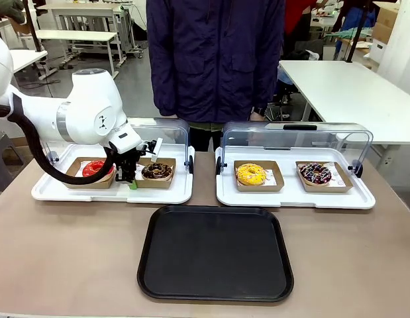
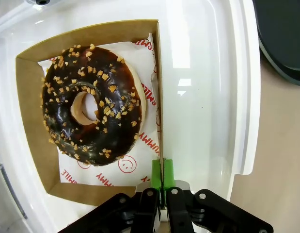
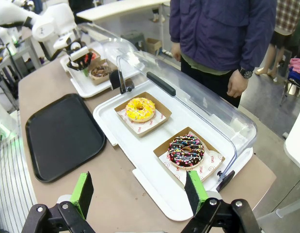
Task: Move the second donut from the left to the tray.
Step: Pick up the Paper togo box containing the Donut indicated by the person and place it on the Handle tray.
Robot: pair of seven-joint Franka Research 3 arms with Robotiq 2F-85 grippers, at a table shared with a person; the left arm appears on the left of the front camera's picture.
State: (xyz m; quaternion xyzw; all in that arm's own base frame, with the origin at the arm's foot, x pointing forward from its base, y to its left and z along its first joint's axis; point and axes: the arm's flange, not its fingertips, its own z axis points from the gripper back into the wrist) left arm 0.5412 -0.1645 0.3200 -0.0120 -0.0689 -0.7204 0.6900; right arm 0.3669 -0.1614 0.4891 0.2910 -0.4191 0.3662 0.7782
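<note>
Left wrist view: left gripper [image 2: 161, 177] pinches the cardboard holder [image 2: 158, 87] wall, chocolate donut [image 2: 91, 112] just beside it; black tray [image 1: 215, 253] lies nearby toward the robot.

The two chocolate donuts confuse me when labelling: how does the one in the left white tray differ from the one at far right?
The second donut from the left carries small pale nut flecks; the sprinkled donut carries multicoloured sprinkles. The left gripper, jaws shut, pinches the first one's cardboard holder wall; nothing touches the other. Both are dark-iced rings in brown holders.
</note>
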